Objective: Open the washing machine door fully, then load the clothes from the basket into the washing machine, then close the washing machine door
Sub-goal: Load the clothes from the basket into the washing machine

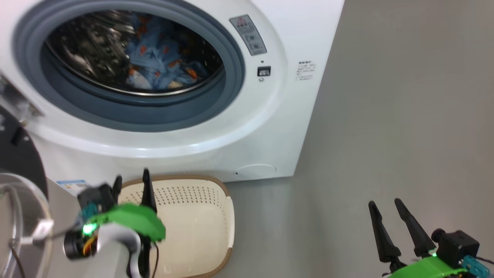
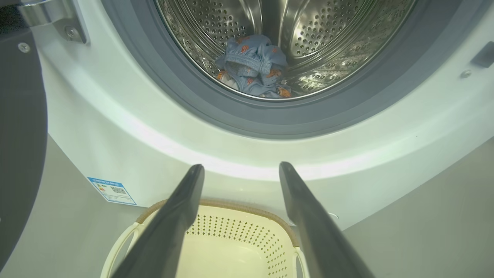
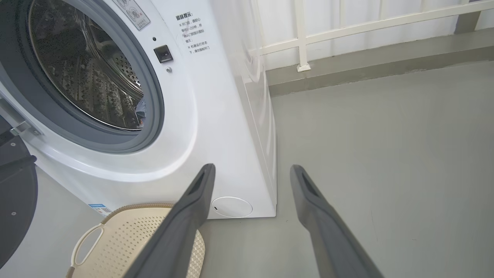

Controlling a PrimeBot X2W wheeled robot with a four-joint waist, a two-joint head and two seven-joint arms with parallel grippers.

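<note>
**Load is in; the door swing is the risky part**

The clothes lie in a heap at the bottom of the steel drum, and the basket on the floor just in front of the washing machine looks empty. By that, closing the washing machine door is likely all that is left. It stands swung out to the left on its hinge.

The left hand hovers over the basket's rear rim, its fingers apart and holding nothing. The open door is close on its outer side. Reaching round for the black rim could knock the arm against the glass bowl or snag a fingertip on the basket's woven edge and drag the basket. A push near the hinge would probably give little leverage, and the glossy rim could let the fingers slide. The right hand is spread and empty over bare floor, well apart from the machine.

The clothes are light-blue fabric with orange figures and a pale patch, crumpled and soft. In the left wrist view the heap sits near the drum's front lip. I cannot tell how close it is. If a fold hangs over the grey gasket, the door could pinch it and fail to latch.
</note>
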